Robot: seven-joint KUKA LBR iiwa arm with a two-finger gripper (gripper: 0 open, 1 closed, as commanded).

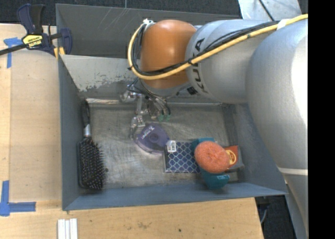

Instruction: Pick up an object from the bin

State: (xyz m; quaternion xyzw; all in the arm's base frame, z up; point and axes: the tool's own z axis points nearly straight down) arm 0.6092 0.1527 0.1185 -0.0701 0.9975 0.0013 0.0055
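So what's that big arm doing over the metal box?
It is a robot arm reaching into a grey bin to pick something out. Its gripper hangs low over a purple roundish thing lying mid-bin. A black hairbrush lies at the left, and a blue patterned packet and a fuzzy orange ball at the right.

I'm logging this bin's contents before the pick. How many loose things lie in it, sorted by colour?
Black: 1, the hairbrush
Purple: 1, the round flat thing
Blue: 1, the patterned card
Orange: 2, the fuzzy ball and the small packet
Teal: 1, the lump under the fuzzy ball
Total: 6, as far as can be seen
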